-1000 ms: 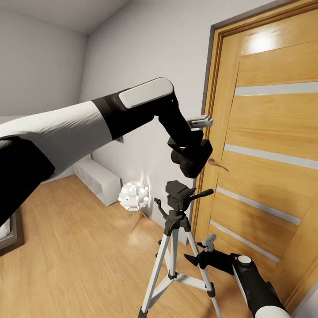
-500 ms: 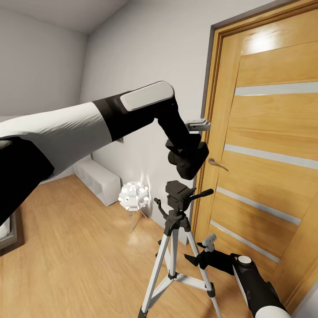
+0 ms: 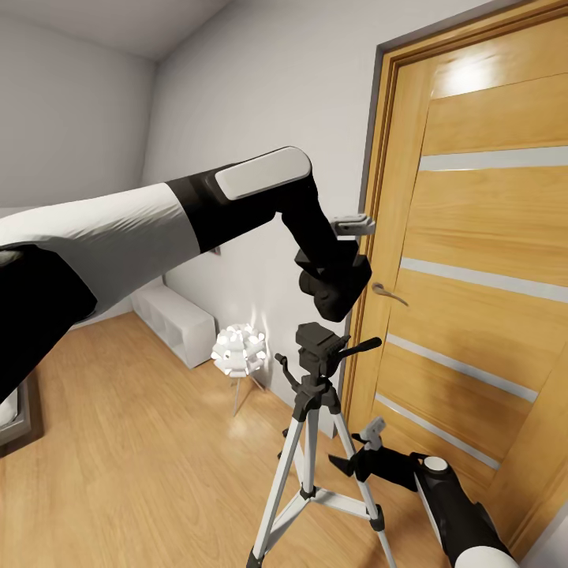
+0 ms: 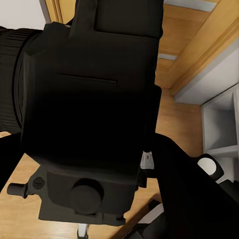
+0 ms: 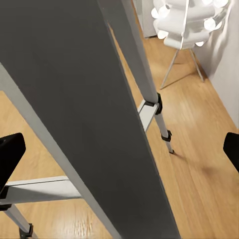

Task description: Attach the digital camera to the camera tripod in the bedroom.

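Since a second ago the left pincer [image 3: 335,284] has dipped slightly, closed around the camera [image 3: 333,290] just above the tripod [image 3: 319,371] head, not yet touching. The right pincer [image 3: 359,464] waits low beside a tripod leg, fingertips spread apart, holding nothing.

1. I see the digital camera [image 3: 338,285] just right of centre in the head view: a small, boxy, matte-black body, tilted, hanging in the air just above the tripod head and not touching it.
2. In my left wrist view the digital camera [image 4: 84,94] fills the upper and middle frame, lens barrel at the left edge.
3. The camera tripod [image 3: 317,410] stands upright at lower centre, silver-grey legs spread on the wood floor, black head with pan handle pointing right.
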Controlling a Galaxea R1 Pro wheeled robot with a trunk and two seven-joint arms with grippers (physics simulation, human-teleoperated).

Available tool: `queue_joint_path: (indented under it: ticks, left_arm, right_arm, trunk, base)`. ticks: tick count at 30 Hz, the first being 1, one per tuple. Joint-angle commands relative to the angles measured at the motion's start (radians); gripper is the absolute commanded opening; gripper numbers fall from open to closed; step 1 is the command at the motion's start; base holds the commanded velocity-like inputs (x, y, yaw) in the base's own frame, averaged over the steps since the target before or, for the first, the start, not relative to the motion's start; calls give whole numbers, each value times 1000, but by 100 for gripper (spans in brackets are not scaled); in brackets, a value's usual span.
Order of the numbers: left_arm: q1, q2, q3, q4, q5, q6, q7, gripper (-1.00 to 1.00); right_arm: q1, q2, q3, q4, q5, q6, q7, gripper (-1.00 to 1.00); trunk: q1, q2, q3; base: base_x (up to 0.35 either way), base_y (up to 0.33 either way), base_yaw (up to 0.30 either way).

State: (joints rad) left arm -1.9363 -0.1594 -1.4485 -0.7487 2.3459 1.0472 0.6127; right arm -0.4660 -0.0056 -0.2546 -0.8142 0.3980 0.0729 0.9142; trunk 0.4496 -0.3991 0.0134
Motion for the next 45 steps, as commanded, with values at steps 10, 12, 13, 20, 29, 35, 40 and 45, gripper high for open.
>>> queue_joint_path:
  ticks: [10, 12, 13, 20, 29, 35, 40, 45]
  left_arm:
    - [-1, 0, -3, 0, 10, 0, 5, -100]
    - [-1, 0, -3, 0, 10, 0, 5, -100]
    - [-1, 0, -3, 0, 10, 0, 5, -100]
    - [-1, 0, -3, 0, 10, 0, 5, -100]
    - [-2, 0, -4, 0, 10, 0, 5, -100]
    - [-7, 2, -6, -17, 10, 0, 5, -100]
    - [-12, 25, -25, -70, 10, 0, 5, -100]
    - [-14, 52, -64, -109, 10, 0, 5, -100]
  right_arm:
    - [0, 1, 15, -7, 46, -4, 8, 100]
    - [0, 1, 21, -10, 53, -5, 8, 100]
    - [0, 0, 23, -10, 56, -5, 8, 100]
    - [0, -4, 30, -13, 65, -7, 8, 100]
    - [0, -6, 31, -14, 68, -7, 8, -100]
    - [0, -6, 31, -14, 67, -7, 8, -100]
    - [0, -5, 29, -15, 67, -7, 8, -100]
    - [0, -4, 29, -16, 67, -7, 8, -100]
  trunk:
    - [0, -1, -1]
    - [0, -1, -1]
    - [0, -1, -1]
    - [0, -1, -1]
    - [0, -1, -1]
    - [0, -1, -1]
    - [0, -1, -1]
    - [0, -1, -1]
  base:
    - [0, 0, 0]
    - [0, 0, 0]
    - [0, 0, 0]
    - [0, 0, 0]
    - [0, 0, 0]
    - [0, 0, 0]
    - [0, 0, 0]
    - [0, 0, 0]
